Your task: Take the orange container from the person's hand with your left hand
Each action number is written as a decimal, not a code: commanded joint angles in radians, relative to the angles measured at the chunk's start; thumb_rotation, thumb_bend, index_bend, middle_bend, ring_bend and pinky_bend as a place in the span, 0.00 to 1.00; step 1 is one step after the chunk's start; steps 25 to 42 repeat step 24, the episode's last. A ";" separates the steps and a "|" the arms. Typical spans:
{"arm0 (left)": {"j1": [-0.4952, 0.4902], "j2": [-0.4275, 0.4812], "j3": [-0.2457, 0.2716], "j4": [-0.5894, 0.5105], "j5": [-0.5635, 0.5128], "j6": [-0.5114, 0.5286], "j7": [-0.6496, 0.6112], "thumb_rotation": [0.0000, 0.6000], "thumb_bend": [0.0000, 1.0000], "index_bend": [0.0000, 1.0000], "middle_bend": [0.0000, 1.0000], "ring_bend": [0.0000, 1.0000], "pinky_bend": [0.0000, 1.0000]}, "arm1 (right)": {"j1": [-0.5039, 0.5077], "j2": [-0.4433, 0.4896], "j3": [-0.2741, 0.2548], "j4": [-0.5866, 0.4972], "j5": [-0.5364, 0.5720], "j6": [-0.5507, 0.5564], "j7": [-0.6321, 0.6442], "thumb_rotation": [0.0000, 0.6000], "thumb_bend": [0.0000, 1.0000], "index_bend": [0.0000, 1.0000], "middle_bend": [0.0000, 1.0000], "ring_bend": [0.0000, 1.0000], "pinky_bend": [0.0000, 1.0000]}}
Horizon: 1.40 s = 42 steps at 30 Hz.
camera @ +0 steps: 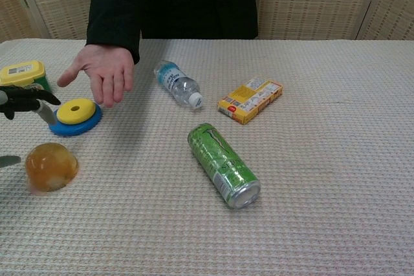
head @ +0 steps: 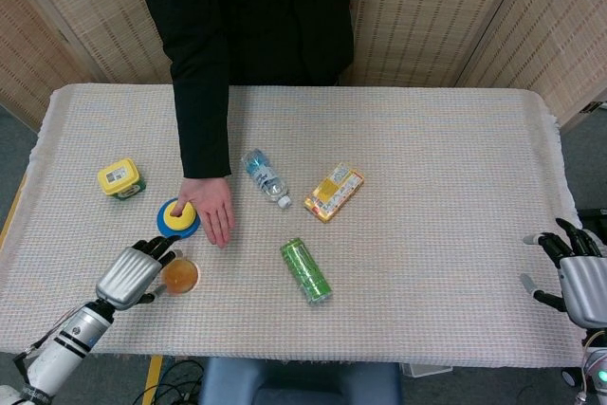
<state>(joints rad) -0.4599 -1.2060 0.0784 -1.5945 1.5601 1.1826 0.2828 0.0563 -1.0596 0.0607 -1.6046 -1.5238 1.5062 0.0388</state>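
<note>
Woven screens back a cloth-covered tabletop [head: 427, 139].

Head view: the left hand [head: 129, 274] lies near the front edge, fingers [head: 156, 248] spread apart, holding nothing. The orange container [head: 179, 275] sits on the cloth just beside those fingers; contact cannot be judged. The person's hand [head: 211, 208] rests open over the edge of a yellow and blue disc [head: 174, 220]. Also seen: a yellow tub [head: 120, 177], a bottle [head: 265, 176], a yellow box [head: 334, 192] and a green can [head: 305, 270], all but the tub lying flat. The right hand [head: 574, 270] hangs off the table's right edge, fingers apart, empty. This hand appears only here.

Chest view: only the left fingers [camera: 26, 98] enter at the left edge, clear of the container [camera: 51, 167]. The container shows as a translucent dome with amber contents, closed, standing alone on the cloth. The can [camera: 224, 165] is closed; the bottle [camera: 178, 84] is capped, its contents unclear.
</note>
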 commanded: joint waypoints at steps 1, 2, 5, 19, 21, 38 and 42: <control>0.034 0.035 -0.019 -0.027 -0.037 0.039 0.002 1.00 0.33 0.30 0.14 0.20 0.38 | 0.004 -0.002 0.001 0.001 0.000 -0.004 0.000 1.00 0.24 0.32 0.34 0.14 0.16; 0.042 0.041 -0.029 -0.030 -0.054 0.051 -0.006 1.00 0.33 0.30 0.14 0.20 0.38 | 0.006 -0.005 0.002 0.001 -0.001 -0.007 0.001 1.00 0.24 0.32 0.34 0.14 0.16; 0.064 0.057 -0.055 -0.030 -0.101 0.077 -0.017 1.00 0.33 0.32 0.14 0.20 0.38 | 0.012 -0.011 0.000 0.003 -0.007 -0.013 0.004 1.00 0.24 0.32 0.34 0.14 0.16; 0.215 0.050 -0.134 -0.033 -0.249 0.275 -0.062 1.00 0.33 0.25 0.14 0.20 0.37 | 0.019 0.017 -0.012 -0.038 0.004 -0.051 0.022 1.00 0.24 0.32 0.34 0.14 0.16; 0.231 0.045 -0.125 -0.031 -0.243 0.282 -0.071 1.00 0.33 0.25 0.14 0.20 0.36 | 0.020 0.031 -0.016 -0.054 0.005 -0.064 0.040 1.00 0.24 0.32 0.34 0.14 0.16; 0.247 0.036 -0.116 -0.024 -0.230 0.291 -0.071 1.00 0.33 0.25 0.14 0.20 0.36 | 0.021 0.039 -0.016 -0.059 0.002 -0.061 0.038 1.00 0.24 0.32 0.34 0.14 0.16; 0.247 0.036 -0.116 -0.024 -0.230 0.291 -0.071 1.00 0.33 0.25 0.14 0.20 0.36 | 0.021 0.039 -0.016 -0.059 0.002 -0.061 0.038 1.00 0.24 0.32 0.34 0.14 0.16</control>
